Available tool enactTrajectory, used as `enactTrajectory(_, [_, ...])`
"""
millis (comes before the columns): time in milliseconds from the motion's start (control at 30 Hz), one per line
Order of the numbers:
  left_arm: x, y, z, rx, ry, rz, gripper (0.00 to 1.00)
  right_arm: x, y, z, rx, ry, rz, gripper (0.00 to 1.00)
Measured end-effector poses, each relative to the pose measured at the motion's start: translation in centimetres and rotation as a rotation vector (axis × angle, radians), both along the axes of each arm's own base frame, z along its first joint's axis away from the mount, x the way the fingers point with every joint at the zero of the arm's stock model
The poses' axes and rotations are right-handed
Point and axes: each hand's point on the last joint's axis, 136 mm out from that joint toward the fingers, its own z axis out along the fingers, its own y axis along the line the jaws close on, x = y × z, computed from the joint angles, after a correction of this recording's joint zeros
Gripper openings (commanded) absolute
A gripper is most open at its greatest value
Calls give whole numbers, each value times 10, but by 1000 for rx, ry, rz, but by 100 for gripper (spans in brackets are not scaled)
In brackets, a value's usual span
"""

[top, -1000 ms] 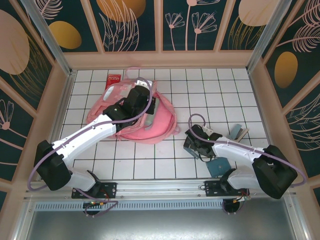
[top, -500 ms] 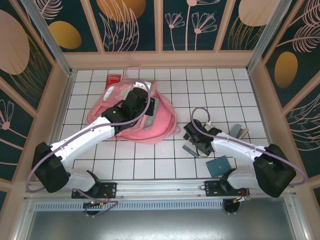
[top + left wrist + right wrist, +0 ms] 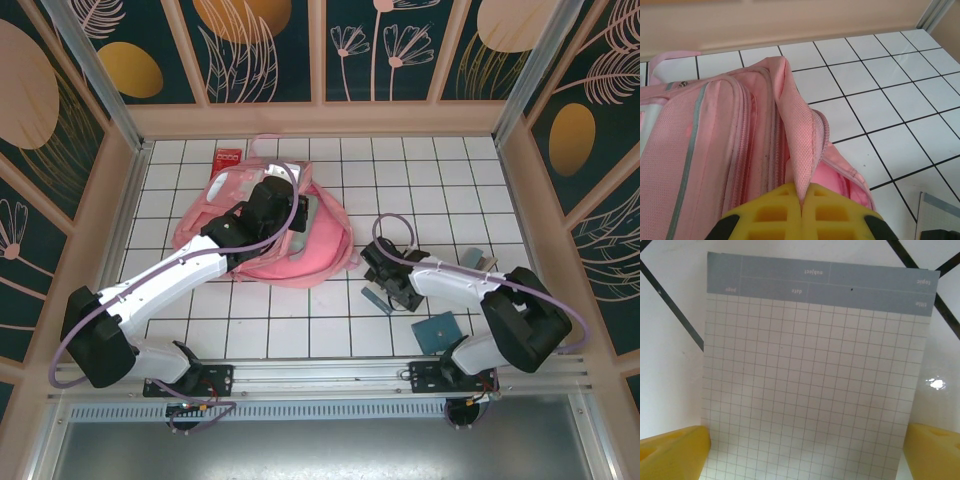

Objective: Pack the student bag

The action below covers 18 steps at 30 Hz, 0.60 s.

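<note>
Top external view: the student bag (image 3: 312,255), a soft pink backpack, lies flat on the white tiled tabletop (image 3: 460,170), left of centre and toward the far wall. The left arm (image 3: 190,265) reaches diagonally over it. A small red packet (image 3: 227,157) lies just behind the bag near the far edge. On the right, the right arm (image 3: 450,285) bends inward, its end over a grid notepad (image 3: 378,298) on the tiles near the bag's right edge but apart from it. A teal square (image 3: 437,331) lies closer to the arm bases, and a few small things (image 3: 480,265) lie further right.

From the left wrist, the left jaws are closed on a raised fold of the bag's pink fabric, pinched between the yellow fingers (image 3: 770,212). From the right wrist, the right jaws stand wide open, one yellow fingertip (image 3: 675,452) at each side edge of the notepad, which lies flat on the tile.
</note>
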Motion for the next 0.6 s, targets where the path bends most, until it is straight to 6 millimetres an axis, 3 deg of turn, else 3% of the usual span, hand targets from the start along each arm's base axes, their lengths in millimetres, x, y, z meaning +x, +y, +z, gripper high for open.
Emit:
enactTrajectory(333, [0,0,-1,-2,1,-3,4,11,10,11,27,-30,-2,99])
enactTrajectory(600, [0,-1,0,-3,0,-3,3,12,9,4,20,-13,-9,99])
